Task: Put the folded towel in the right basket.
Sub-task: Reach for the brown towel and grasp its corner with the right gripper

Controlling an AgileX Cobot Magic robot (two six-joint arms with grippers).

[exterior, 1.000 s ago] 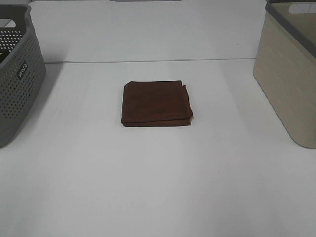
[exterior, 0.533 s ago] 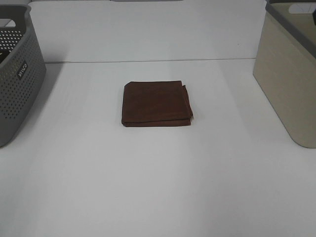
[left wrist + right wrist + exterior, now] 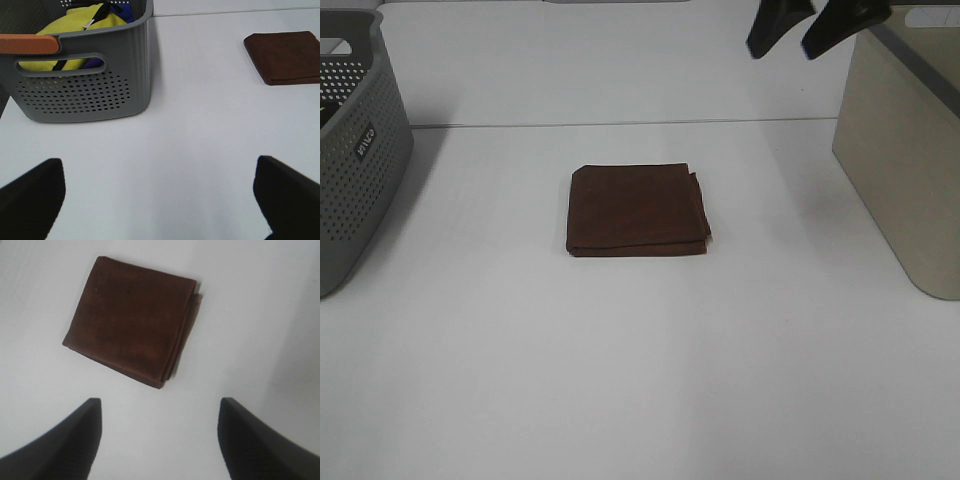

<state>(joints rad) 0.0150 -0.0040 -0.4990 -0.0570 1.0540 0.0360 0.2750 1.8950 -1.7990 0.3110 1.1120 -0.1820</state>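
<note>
The folded brown towel (image 3: pixel 637 211) lies flat on the white table, mid-scene. It also shows in the left wrist view (image 3: pixel 286 57) and the right wrist view (image 3: pixel 131 320). The right basket (image 3: pixel 908 140) is beige with a grey rim and stands at the right edge. My right gripper (image 3: pixel 802 28) is open and empty, high above the table at the back right, up beside the basket's rim; in the right wrist view (image 3: pixel 159 440) its fingers frame the towel below. My left gripper (image 3: pixel 160 197) is open and empty, low over bare table; it is out of the exterior view.
A grey perforated basket (image 3: pixel 350 150) stands at the left edge; the left wrist view (image 3: pixel 85 80) shows yellow and blue cloth inside it. A table seam runs across behind the towel.
My right gripper has come into the exterior view at the top right, moving leftward from the basket side. The towel has not moved.
</note>
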